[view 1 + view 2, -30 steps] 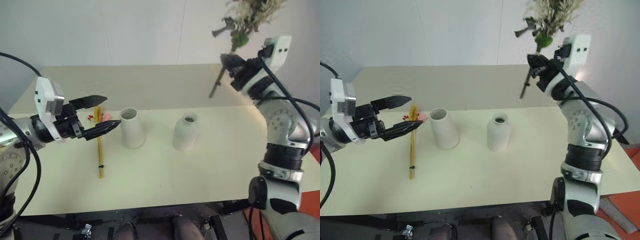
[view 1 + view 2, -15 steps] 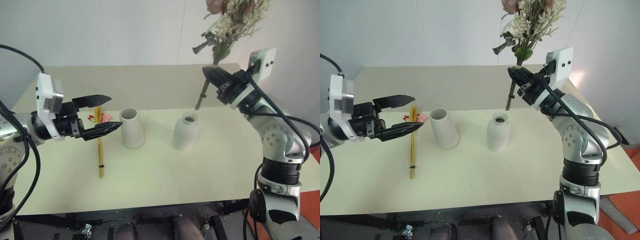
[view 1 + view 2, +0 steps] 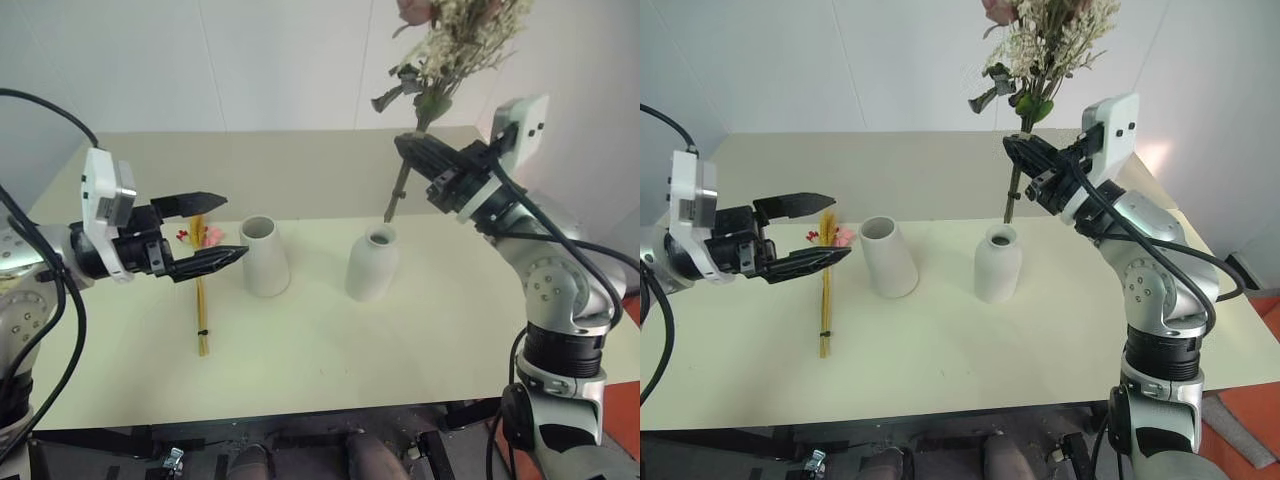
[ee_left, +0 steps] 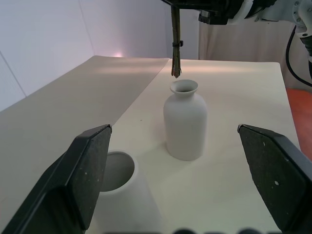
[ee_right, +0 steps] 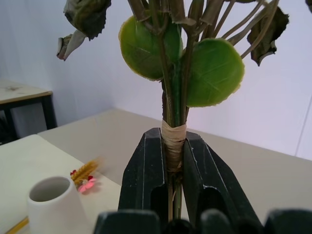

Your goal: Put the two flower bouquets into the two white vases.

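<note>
Fingers of the right gripper (image 3: 408,147) are seen closed on the stems of the bushy bouquet (image 3: 455,40), gripped at the tan binding; fingers of the left gripper (image 3: 222,229) stand wide apart with nothing between them.

Left eye view: the bushy bouquet is held upright in the air, its stem ends just above and slightly far of the mouth of the bottle vase (image 3: 371,263), not yet inside. The cone vase (image 3: 264,255) stands to the left of it, apart, empty. The slim bouquet (image 3: 200,290) lies flat on the table (image 3: 400,350), left of the cone vase, below the open left gripper.

Right eye view: the same layout is confirmed; stems are not entered in the bottle vase.

Left wrist view: both left fingers (image 4: 87,170) are spread, framing the bottle vase; stem tips hang just over its rim. The cone vase mouth is near the left finger.

Right wrist view: the bound stems are pinched between the black fingers (image 5: 144,180).

Progress, judged: neither bouquet is placed. First insertion is at alignment stage; the slim bouquet is yet to be picked up and placed.

Writing or labels: none legible.
</note>
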Robot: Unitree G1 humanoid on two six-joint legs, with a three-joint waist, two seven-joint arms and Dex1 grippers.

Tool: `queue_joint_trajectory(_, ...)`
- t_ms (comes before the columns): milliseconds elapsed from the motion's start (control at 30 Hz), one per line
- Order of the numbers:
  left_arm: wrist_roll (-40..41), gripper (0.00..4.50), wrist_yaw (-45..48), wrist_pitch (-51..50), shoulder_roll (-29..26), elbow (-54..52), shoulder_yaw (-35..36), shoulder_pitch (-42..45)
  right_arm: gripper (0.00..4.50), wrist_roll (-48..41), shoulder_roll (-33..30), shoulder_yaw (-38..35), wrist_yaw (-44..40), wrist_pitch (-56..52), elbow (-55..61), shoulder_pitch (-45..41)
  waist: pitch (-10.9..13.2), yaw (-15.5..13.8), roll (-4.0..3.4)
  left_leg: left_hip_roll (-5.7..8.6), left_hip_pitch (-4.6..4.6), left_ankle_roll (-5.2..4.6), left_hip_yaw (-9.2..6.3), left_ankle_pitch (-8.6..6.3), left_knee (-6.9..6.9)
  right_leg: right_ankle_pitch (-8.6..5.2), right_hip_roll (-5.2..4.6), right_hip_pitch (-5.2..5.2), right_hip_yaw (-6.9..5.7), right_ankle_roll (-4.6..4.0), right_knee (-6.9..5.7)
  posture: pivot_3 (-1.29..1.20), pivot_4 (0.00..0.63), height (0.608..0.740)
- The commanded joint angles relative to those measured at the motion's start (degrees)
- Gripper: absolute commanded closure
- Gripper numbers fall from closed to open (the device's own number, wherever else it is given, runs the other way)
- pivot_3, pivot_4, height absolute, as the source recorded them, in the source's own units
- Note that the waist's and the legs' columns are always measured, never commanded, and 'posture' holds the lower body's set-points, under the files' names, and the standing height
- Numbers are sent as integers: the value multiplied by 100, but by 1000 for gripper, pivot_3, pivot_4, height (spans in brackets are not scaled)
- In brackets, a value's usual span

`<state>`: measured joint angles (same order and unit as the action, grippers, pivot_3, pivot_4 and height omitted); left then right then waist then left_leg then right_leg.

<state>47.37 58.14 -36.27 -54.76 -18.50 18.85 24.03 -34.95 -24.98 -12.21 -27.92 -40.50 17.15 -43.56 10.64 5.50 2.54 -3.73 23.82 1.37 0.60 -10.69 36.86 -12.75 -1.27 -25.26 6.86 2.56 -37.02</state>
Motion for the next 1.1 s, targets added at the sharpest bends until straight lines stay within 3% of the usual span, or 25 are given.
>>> queue_joint_trajectory(33,-5,0,42,53,-51,-17,35,123,4285,-189,-92,-168,40,49,282,-46,0,-1,0,0,0,0,0,0,0,0,0,0,0,0,0,0,150,740)
queue_joint_trajectory(767,-121,0,46,97,-2,-29,9,80,4285,321,107,521,-138,755,167,1034,0,-4,1,0,0,0,0,0,0,0,0,0,0,0,1,0,150,740)
queue_joint_trajectory(1100,-197,0,143,102,-17,91,-70,180,883,860,550,599,145,1535,54,1629,0,-4,1,0,0,0,0,0,0,0,0,0,0,0,0,0,150,740)
